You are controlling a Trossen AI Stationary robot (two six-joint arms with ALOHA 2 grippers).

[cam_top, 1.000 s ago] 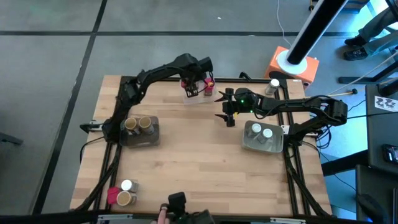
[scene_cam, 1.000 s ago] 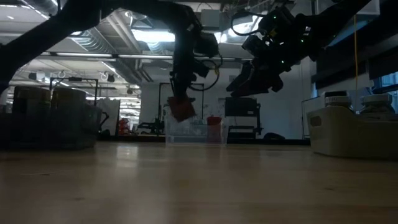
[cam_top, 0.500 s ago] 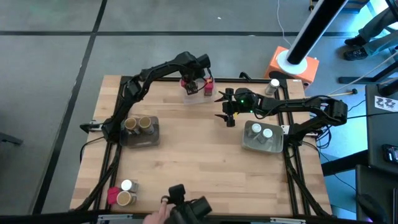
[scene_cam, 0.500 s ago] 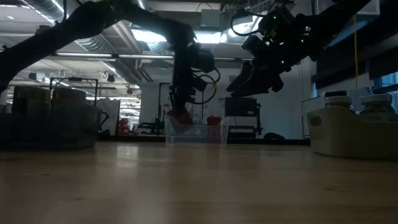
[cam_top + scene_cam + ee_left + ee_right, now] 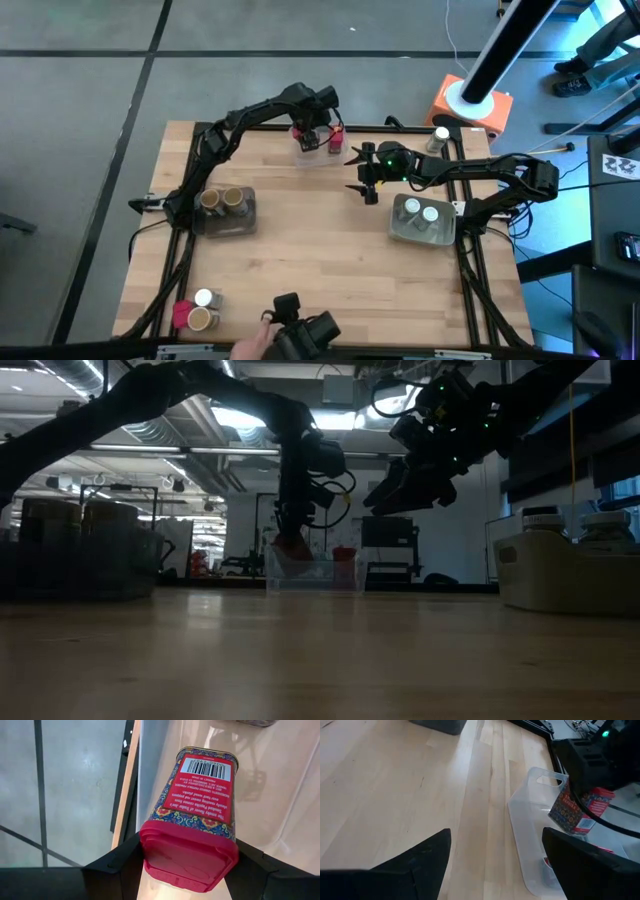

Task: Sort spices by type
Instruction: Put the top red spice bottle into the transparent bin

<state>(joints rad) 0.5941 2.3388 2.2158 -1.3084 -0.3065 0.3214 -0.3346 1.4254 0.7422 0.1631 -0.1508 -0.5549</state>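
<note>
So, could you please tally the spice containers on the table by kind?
Red tins: 3, one held by the left gripper at the clear tray
Tan-brown cylinders: 3
White-capped jars: 4
Total: 10
The right gripper waits open mid-table.

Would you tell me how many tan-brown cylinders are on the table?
3: one tan-brown cylinder and a second cylinder in the left grey bin, a third cylinder at the near-left corner beside a white-capped jar. None looks hidden.
</note>
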